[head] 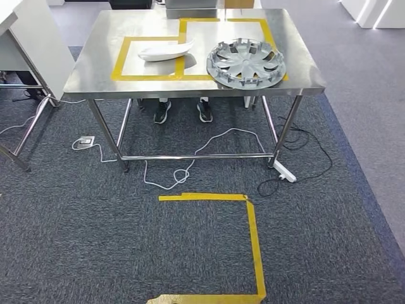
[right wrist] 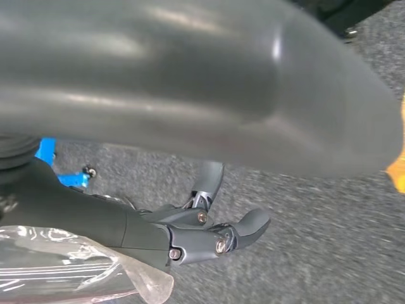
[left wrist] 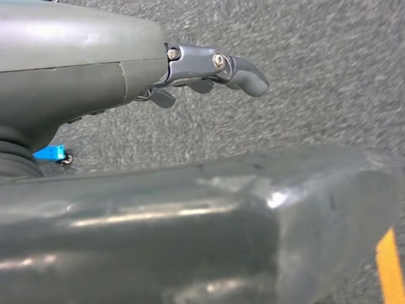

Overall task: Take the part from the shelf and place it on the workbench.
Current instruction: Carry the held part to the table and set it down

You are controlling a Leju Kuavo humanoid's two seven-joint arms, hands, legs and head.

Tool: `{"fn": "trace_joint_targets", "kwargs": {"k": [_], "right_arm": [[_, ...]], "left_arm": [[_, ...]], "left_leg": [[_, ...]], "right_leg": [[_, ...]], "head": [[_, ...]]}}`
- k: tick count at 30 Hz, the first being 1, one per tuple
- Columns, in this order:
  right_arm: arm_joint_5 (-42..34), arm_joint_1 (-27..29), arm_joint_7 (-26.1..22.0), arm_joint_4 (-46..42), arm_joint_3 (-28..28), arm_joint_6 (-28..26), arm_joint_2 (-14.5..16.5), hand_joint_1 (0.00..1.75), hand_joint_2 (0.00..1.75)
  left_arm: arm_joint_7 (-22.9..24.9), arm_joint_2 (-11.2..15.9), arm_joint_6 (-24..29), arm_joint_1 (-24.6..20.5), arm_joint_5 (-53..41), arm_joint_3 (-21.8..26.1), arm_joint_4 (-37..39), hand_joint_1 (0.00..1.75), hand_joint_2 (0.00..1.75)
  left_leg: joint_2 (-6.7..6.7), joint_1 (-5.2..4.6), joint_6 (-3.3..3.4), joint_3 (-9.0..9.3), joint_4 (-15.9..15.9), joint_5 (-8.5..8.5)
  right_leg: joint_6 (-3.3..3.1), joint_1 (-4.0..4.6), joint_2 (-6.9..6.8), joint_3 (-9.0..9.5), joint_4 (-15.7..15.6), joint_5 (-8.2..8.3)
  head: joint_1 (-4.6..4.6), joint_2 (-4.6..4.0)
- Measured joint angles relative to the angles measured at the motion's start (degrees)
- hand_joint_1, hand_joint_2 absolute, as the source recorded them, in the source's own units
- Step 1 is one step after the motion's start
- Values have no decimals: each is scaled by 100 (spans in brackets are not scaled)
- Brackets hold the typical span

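Left hand point(left wrist: 210, 69): fingers stretched out nearly straight and apart, nothing between them, hanging over grey carpet point(left wrist: 310, 76). Right hand point(right wrist: 210, 231): fingers likewise loosely extended, thumb spread away, gripping nothing; crinkled clear plastic film point(right wrist: 71, 266) lying against the wrist side of the hand, whether attached or touching the fingers cannot be told.

Steel workbench point(head: 95, 63) straight ahead, seen from above in the head view. On the workbench, a silver wheel cover point(head: 246, 62) resting flat near the front right edge, overlapping the front strip of yellow tape point(head: 143, 77) marking rectangles on the top. Left of the wheel cover, a white curved part point(head: 164, 50) lying inside the left taped rectangle, apart from the wheel cover. Bare steel along the workbench's left and right margins.

Under the workbench, a pair of dark shoes point(head: 183, 113) of a person standing behind it, plus white cable point(head: 191, 166) and a power strip point(head: 285, 174) by the front right leg. In front of the workbench, open carpet with a yellow taped floor square point(head: 255, 244). Left of the workbench, part of a second table point(head: 33, 38), close by its corner.
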Motion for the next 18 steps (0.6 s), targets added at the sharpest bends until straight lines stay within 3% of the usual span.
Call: {"fn": "trace_joint_targets", "kwargs": {"k": [1,2,3,4,5,6,8,9,12,13,14,15,16,18], "right_arm": [[-60,-5,-14,7,39,-46,-29,0,0],[-118,-13,-28,10,74,-89,-57,0,0],[-177,-27,-41,11,110,-133,-87,0,0],[-234,-49,-53,11,148,-175,-116,0,0],[-291,-70,-66,11,190,-216,-144,0,0],[-356,-83,-77,11,237,-264,-171,0,0],[-517,-83,-108,20,338,-374,-216,0,0],[-624,-80,-133,26,394,-449,-245,0,0],[-932,-92,-215,36,580,-685,-345,0,0],[-1013,-95,-234,39,645,-754,-377,0,0],[-1083,-98,-251,45,704,-811,-410,0,0],[-1152,-101,-265,50,763,-869,-440,0,0],[-1209,-106,-278,53,819,-921,-467,0,0],[-1293,-126,-300,55,918,-1002,-510,0,0]], "left_arm": [[-1,-7,-15,0,-2,1,-2,0,0],[-2,-14,-30,1,-3,1,-12,0,0],[-2,-21,-44,3,-3,1,-29,0,0],[-1,-27,-55,2,-1,1,-50,0,0],[4,-31,-64,0,5,3,-70,0,0],[17,-35,-70,-1,16,10,-84,0,0],[56,-43,-92,9,49,50,-92,0,0],[79,-48,-118,24,65,70,-93,0,0],[116,-57,-185,47,97,105,-93,0,0],[125,-58,-190,48,101,116,-93,0,0],[136,-58,-191,50,103,127,-93,0,0],[150,-59,-192,55,104,136,-95,0,0],[165,-60,-193,62,104,143,-97,0,0],[191,-62,-198,79,103,150,-117,0,0]], "left_leg": [[1,1,-11,-128,66,50],[0,1,-27,-241,144,87],[-5,-6,-45,-340,232,114],[-8,-16,-69,-414,310,136],[-11,-24,-95,-462,364,165],[-13,-31,-125,-503,395,202],[-25,-19,-197,-569,440,209],[-38,-6,-241,-609,528,78],[-66,54,-357,-816,1354,-701],[-66,71,-380,-875,1698,-855],[-68,84,-394,-880,1927,-878],[-69,93,-398,-802,1964,-789],[-70,99,-389,-624,1768,-633],[-76,96,-337,-74,937,-394]], "right_leg": [[1,-2,1,205,-141,227],[-4,-5,6,511,-477,359],[-17,-3,12,890,-960,360],[-47,-1,17,1214,-1445,238],[-88,5,23,1426,-1800,89],[-134,15,22,1513,-1995,-5],[-238,7,3,1427,-2022,21],[-280,-1,-13,1376,-2018,71],[-336,-9,-49,1200,-1998,219],[-334,-7,-58,1132,-1978,260],[-329,-5,-68,1062,-1952,294],[-321,-5,-75,994,-1922,321],[-310,-5,-79,935,-1890,340],[-280,2,-81,854,-1835,365]], "head": [[-1,0],[0,0],[4,0],[6,0],[8,0],[12,0],[12,0],[8,0],[-7,-1],[-8,-1],[-8,0],[-9,0],[-9,0],[-9,0]]}}
